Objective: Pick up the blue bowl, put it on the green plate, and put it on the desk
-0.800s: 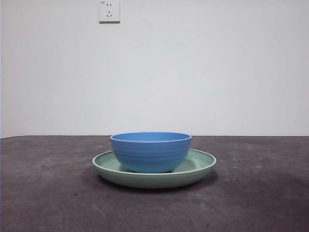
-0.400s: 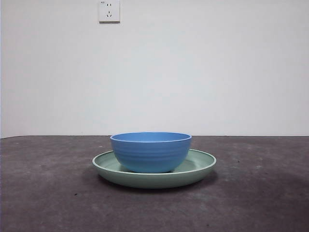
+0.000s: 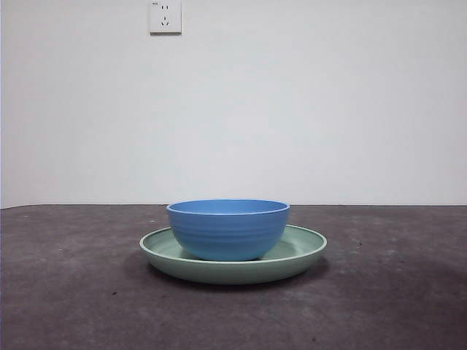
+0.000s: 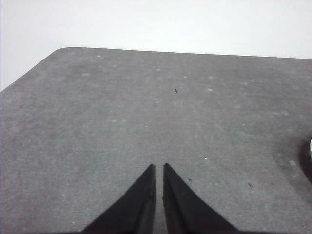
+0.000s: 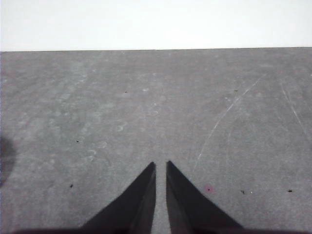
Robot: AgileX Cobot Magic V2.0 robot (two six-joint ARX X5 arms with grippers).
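Desk (image 3: 66, 292): dark, speckled tabletop spanning the front view, white wall (image 3: 292, 109) behind. Green plate (image 3: 306, 251): flat on the desk at centre. Blue bowl (image 3: 228, 230): upright inside the plate, resting on its floor. Left gripper (image 4: 159, 168) and right gripper (image 5: 161, 165): each over bare desk, jaws nearly together with a thin slit between, gripping nothing. Wall socket (image 3: 165, 16): top, left of centre.
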